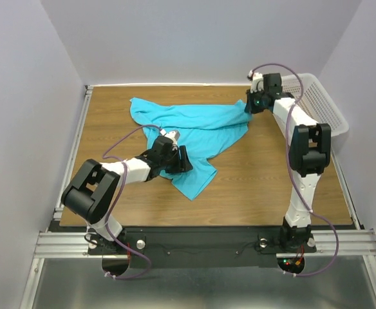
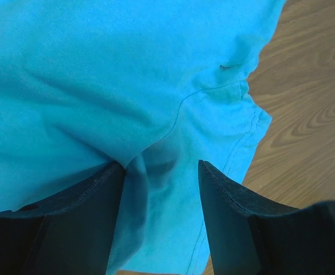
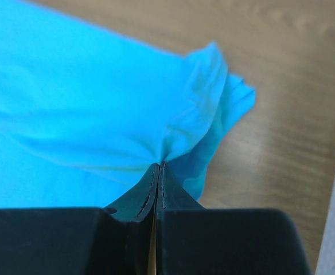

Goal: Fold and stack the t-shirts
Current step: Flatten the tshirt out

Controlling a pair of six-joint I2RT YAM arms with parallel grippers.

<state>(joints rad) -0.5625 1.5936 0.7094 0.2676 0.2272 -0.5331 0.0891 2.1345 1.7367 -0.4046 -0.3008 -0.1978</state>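
Near left on the bench [image 1: 272, 187], my left end effector [image 2: 160, 167] stands wide astride a t-shirt [image 1: 197, 125] ridge, wood showing right of the hem. Far right, my right end effector [image 3: 159, 166] pinches its edge beside the basket [image 1: 320, 103].

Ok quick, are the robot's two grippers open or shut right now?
Left gripper: open, t-shirt cloth between its fingers.
Right gripper: shut on the t-shirt.
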